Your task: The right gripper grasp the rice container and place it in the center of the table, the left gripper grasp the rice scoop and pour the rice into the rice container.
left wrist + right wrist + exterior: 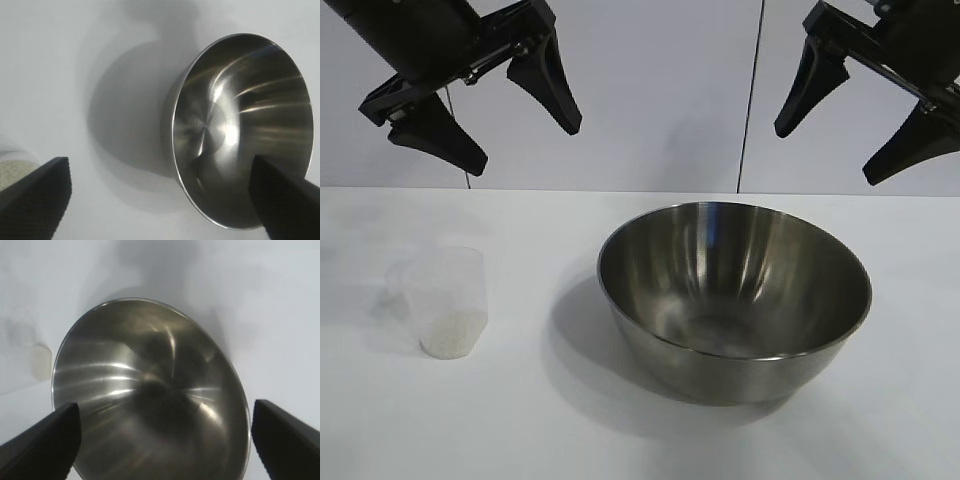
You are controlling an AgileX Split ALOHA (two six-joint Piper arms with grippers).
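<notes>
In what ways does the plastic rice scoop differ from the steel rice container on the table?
The rice scoop is small, tall for its width and frosted translucent plastic; the rice container is far wider, rounded, shiny steel. The rice scoop holds a little pale rice at its bottom; the rice container looks empty. The rice scoop stands on the left of the table, the rice container near its middle. Both stand upright, apart, and no claw touches them.

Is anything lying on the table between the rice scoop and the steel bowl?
No. In the exterior view only bare white table separates the rice scoop from the rice container, apart from the bowl's shadow.
</notes>
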